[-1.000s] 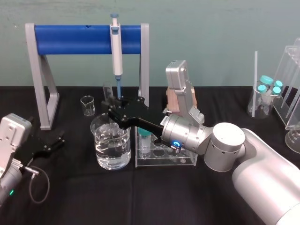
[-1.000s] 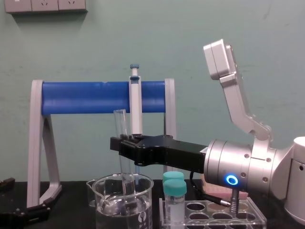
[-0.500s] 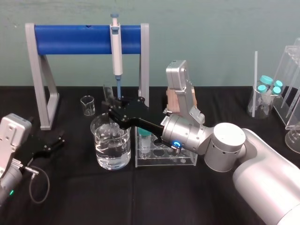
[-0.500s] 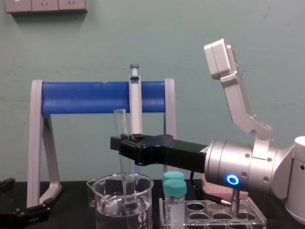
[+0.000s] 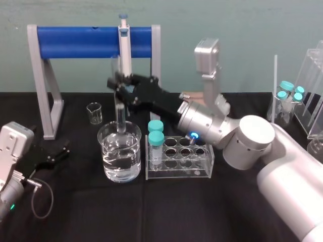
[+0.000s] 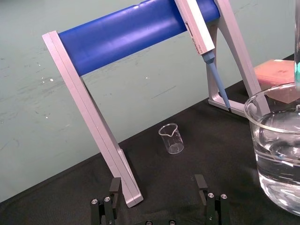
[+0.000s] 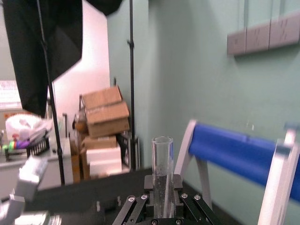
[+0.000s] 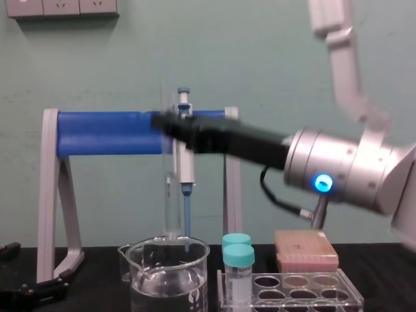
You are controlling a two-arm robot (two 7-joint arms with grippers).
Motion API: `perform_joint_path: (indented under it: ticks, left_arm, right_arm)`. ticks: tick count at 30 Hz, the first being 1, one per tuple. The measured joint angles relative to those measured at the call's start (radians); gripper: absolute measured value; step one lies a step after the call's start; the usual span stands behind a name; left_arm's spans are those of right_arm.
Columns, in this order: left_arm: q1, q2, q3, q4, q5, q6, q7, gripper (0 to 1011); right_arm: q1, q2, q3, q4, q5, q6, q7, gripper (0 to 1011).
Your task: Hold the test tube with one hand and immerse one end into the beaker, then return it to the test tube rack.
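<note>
The left gripper (image 5: 50, 155) sits parked low over the table (image 5: 151, 212) at the left, fingers spread apart with nothing between them. The right gripper (image 5: 120, 86) clamps the test tube (image 5: 120, 117) upright over the beaker (image 5: 101, 143), the tube's round end at the beaker's mouth. The test tube rack (image 5: 202, 173) stands just right of the beaker.

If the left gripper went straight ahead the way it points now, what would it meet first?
Likely the small glass beaker, which stands roughly centred ahead of the open left gripper; depth is hard to judge.
</note>
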Motion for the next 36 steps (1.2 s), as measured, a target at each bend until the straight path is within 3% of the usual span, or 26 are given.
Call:
perform_joint_path:
  ticks: [5,12,19,28,36]
  left_arm:
    - [0.000,0.000,0.000,0.000,0.000,0.000,0.000,1000]
    - [0.000,0.000,0.000,0.000,0.000,0.000,0.000,1000]
    - [0.000,0.000,0.000,0.000,0.000,0.000,0.000,1000]
    - [0.000,0.000,0.000,0.000,0.000,0.000,0.000,1000]
    - [0.000,0.000,0.000,0.000,0.000,0.000,0.000,1000]
  right_arm:
    - [-0.010,0.024,0.027,-0.072,0.022,-0.017,-0.008,225]
    - [-0.055,0.089,0.090,-0.186,0.024,-0.035,-0.090,225]
    - [-0.161,0.157,0.153,-0.284,-0.017,-0.017,-0.201,225]
    - [-0.290,0.190,0.196,-0.345,-0.057,0.015,-0.271,225]
    - [-0.339,0.188,0.213,-0.355,-0.065,0.036,-0.279,225]
